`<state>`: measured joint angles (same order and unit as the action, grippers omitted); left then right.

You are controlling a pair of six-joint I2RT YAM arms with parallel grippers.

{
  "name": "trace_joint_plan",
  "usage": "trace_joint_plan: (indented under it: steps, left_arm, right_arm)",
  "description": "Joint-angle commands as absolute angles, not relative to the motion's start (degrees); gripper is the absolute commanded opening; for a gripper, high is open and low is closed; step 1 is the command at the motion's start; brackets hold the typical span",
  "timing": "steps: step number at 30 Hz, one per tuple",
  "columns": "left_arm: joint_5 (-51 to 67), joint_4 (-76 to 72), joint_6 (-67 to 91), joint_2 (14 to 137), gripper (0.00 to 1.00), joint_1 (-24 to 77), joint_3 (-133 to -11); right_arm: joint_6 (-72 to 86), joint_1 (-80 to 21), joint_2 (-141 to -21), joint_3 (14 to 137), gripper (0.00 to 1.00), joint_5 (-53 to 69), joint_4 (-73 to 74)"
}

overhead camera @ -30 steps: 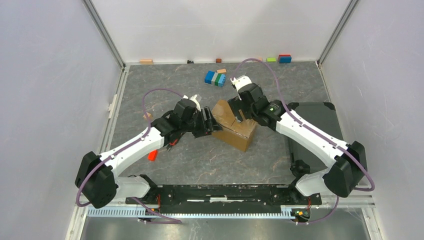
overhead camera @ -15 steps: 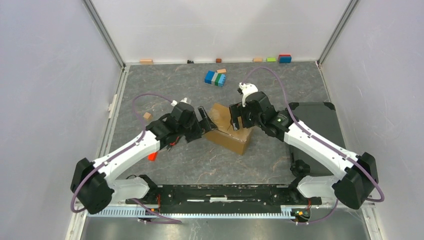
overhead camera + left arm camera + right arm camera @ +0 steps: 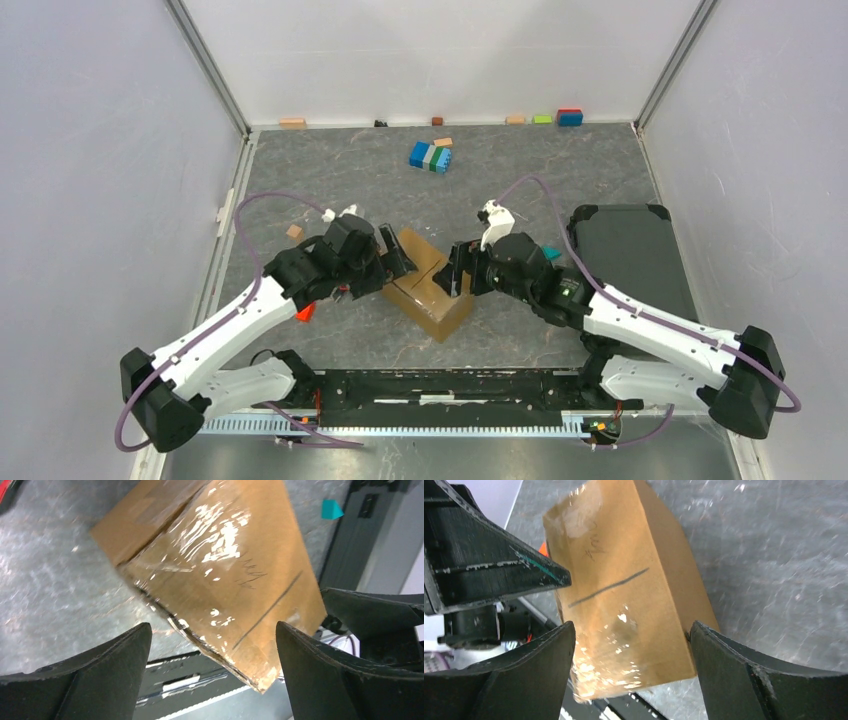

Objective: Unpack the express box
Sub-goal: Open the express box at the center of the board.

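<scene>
The express box (image 3: 430,288), a brown carton with shiny tape over its closed flaps, lies between my two arms near the front of the table. My left gripper (image 3: 396,256) is at its left end. In the left wrist view this gripper (image 3: 212,627) stands wide open, with the box (image 3: 215,560) just beyond the fingertips and untouched. My right gripper (image 3: 456,272) is at the box's right end. In the right wrist view it (image 3: 631,626) straddles the box (image 3: 624,595) with a finger against each side.
A blue and green block cluster (image 3: 431,157) sits at the back. Small blocks line the back wall (image 3: 570,117). A flat black tray (image 3: 625,262) lies to the right with a teal piece (image 3: 551,252) beside it. A red piece (image 3: 305,312) and a tan block (image 3: 294,232) lie left.
Both arms have drawn back toward the near edge, and the box has come with them, down and to the left. The left gripper has opened wide and let go of the box.
</scene>
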<state>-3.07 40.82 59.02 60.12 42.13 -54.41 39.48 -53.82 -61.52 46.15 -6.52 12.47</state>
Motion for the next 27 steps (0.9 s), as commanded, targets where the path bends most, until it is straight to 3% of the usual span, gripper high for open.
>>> trace_joint_plan:
  steps: [1,5,8,16,20,27]
  left_arm:
    - [-7.6,48.0,66.4,53.7,1.0,44.4,-50.3]
    - [-8.5,49.5,69.0,50.3,0.99,45.6,-48.8]
    - [-8.7,49.8,69.4,49.8,0.92,46.1,-48.2]
    - [-9.6,45.4,60.9,57.5,0.57,44.7,-52.8]
    - [-3.7,40.3,54.9,63.7,0.49,39.8,-55.6]
    - [-2.0,42.3,48.0,70.4,0.45,37.4,-64.7]
  right_arm:
    - [44.0,-57.8,-61.3,42.7,0.89,-8.6,13.7]
    - [41.8,-60.3,-63.2,42.9,0.88,-9.6,13.2]
    - [40.6,-62.0,-63.9,43.1,0.88,-11.1,13.6]
    - [39.3,-63.6,-62.2,44.4,0.89,-18.2,16.7]
    - [39.8,-63.6,-61.6,43.4,0.89,-20.4,16.1]
    - [36.2,-63.5,-63.6,47.8,0.92,-24.3,17.5]
